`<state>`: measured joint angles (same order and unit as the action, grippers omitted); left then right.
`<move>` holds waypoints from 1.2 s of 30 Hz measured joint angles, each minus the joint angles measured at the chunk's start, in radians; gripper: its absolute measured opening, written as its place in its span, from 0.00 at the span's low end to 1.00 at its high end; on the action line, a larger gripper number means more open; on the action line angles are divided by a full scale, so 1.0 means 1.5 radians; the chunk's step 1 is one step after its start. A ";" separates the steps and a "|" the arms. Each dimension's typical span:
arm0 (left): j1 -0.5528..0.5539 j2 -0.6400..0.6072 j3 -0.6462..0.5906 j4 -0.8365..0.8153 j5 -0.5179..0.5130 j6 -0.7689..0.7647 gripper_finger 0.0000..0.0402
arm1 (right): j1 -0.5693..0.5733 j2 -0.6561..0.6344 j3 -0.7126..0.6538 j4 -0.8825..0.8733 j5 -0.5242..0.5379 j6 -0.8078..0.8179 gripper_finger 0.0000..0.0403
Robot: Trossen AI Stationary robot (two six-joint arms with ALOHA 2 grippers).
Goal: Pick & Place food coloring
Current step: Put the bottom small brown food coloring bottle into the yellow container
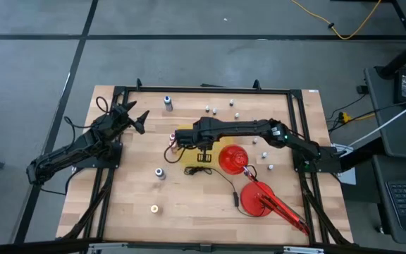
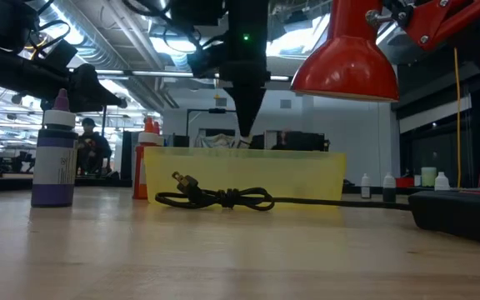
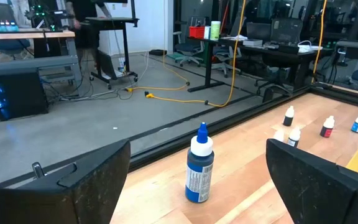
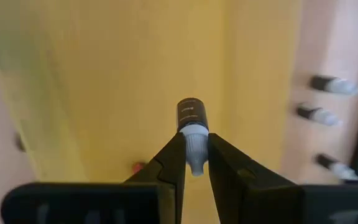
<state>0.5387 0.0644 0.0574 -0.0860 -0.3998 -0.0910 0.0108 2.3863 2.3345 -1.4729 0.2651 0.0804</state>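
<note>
My right gripper hangs over the yellow bin, shut on a small food coloring bottle with a dark body and white cap. In the low view it points down above the bin. My left gripper waits open near the table's far left. A larger blue-capped bottle stands upright on its base a little ahead of it. Several more tiny bottles stand on the table beyond and to the right of the bin. My right gripper pinches the small bottle by its white cap between the two fingertips, coming from above and pointing down. The bottle lies along the fingers, its dark body sticking out past them toward the yellow bin floor, lifted clear.
A black cable lies knotted in front of the bin. A red lamp with a round base and a red arm sits right of centre. Other bottles stand on the near left of the table. A black frame edges the table.
</note>
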 joint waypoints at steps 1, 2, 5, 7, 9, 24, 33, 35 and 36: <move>0.000 0.000 0.000 0.000 0.000 0.000 0.91 | -0.005 0.000 -0.001 0.000 -0.011 0.010 0.15; 0.000 0.000 0.000 0.000 0.000 0.000 0.91 | -0.010 0.000 -0.003 0.001 -0.022 0.015 0.15; 0.000 0.000 0.000 0.000 0.000 0.000 0.91 | -0.021 0.000 -0.023 0.011 -0.036 0.029 0.15; 0.000 0.000 0.000 0.000 0.000 0.000 0.90 | -0.028 0.000 -0.042 0.013 -0.045 0.039 0.15; 0.000 0.000 0.000 0.000 0.000 0.000 0.91 | -0.032 0.000 -0.061 0.014 -0.068 0.053 0.15; 0.000 0.000 0.000 0.000 0.000 0.000 0.91 | -0.031 0.000 -0.093 0.008 -0.111 0.120 0.15; 0.000 0.000 0.000 0.000 0.000 0.000 0.91 | -0.031 0.001 -0.139 0.000 -0.142 0.126 0.15; 0.000 0.000 0.000 0.000 0.000 0.000 0.91 | -0.031 0.001 -0.143 -0.003 -0.144 0.126 0.15; 0.000 0.000 0.000 0.000 0.000 0.000 0.91 | -0.030 0.001 -0.143 -0.005 -0.144 0.126 0.15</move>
<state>0.5388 0.0643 0.0575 -0.0860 -0.3996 -0.0910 -0.0345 2.3875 2.1197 -1.4807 0.0492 0.2698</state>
